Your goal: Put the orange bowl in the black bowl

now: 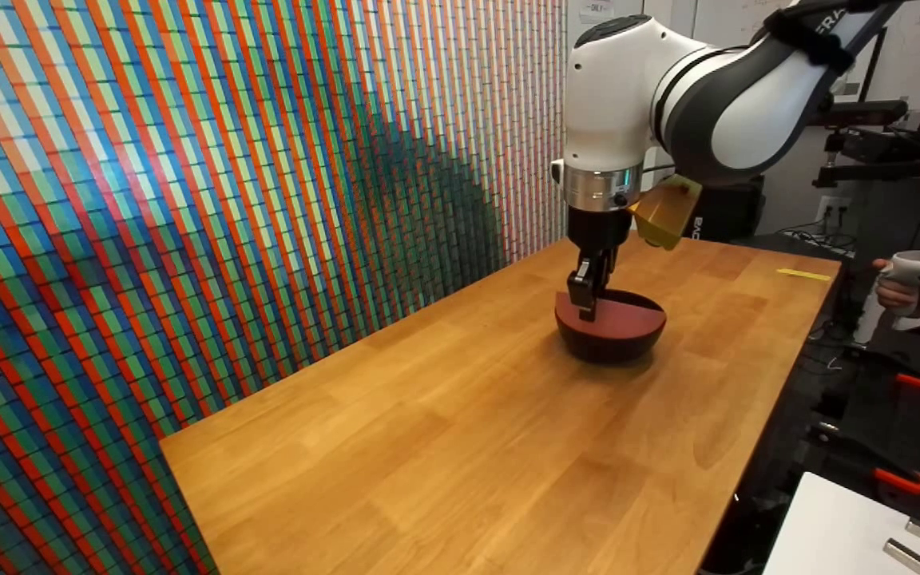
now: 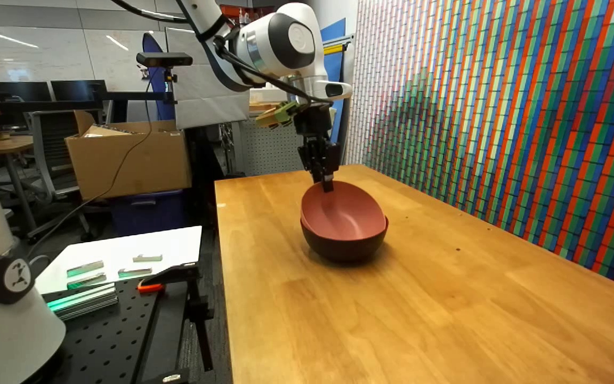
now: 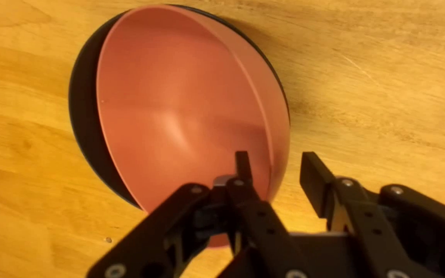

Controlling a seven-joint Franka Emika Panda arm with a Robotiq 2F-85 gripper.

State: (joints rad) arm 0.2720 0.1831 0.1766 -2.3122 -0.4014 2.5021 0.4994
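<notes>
A multicoloured tiled wall (image 1: 212, 216) is being seen to one side of the tool (image 3: 274, 162) in both exterior views. Below the tool, both bowls are being carried by the wooden bench (image 1: 428, 447). From above, the tool is being held pointing downward by the white-and-black arm (image 1: 608, 104). Just under the tool, the black bowl (image 2: 344, 248) is being supported upright. The orange bowl (image 3: 184, 96) is being held inside it at a tilt: the side away from the tool is being seated low, while the rim at the tool is being seen above the black bowl's rim. Higher than the tool, a translucent yellow bracket (image 1: 672, 209) is being borne at the wrist. Well apart from the tool, a pale controller (image 1: 907, 277) is being grasped by a person's hand (image 1: 898, 295). Tool state: fingers (image 3: 317, 183) are being held apart, the orange rim being straddled, one finger inside, one outside; whether the bowl is being touched cannot be told.
</notes>
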